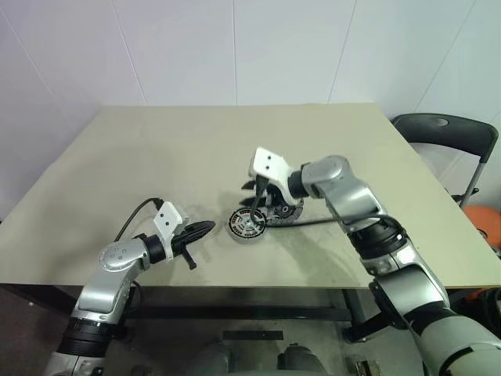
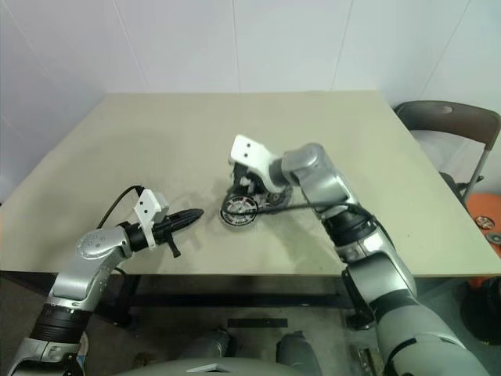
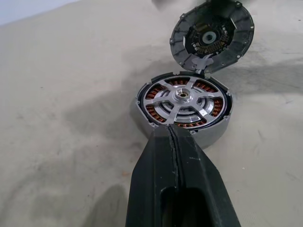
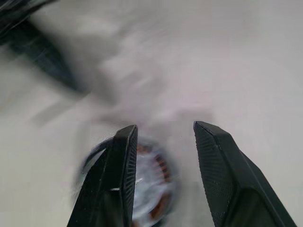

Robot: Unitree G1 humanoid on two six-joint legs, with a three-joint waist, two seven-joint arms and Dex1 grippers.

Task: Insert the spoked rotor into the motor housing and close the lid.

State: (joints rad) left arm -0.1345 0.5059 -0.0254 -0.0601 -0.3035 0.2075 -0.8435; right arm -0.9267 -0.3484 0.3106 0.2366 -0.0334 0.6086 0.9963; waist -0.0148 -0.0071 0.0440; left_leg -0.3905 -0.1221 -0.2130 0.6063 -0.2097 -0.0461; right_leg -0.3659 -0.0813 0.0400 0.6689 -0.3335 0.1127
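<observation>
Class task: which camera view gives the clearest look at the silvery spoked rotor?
The left wrist view: the silvery spoked rotor shows sharply, seated over the housing's copper windings. The eye views show it tiny; the right wrist view shows only a blur.

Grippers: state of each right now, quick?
Left gripper: shut, holding nothing.
Right gripper: open, empty, above the motor housing.

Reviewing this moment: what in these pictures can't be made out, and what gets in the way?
- Round silver-grey lid: left wrist view, its top edge is cut off by the frame; head views, the right end effector covers most of it.
- Dark round motor housing with copper windings: right wrist view, smeared by blur and partly behind a black finger.
- Thin silvery spoked rotor: head views, spokes too small to count.
</observation>
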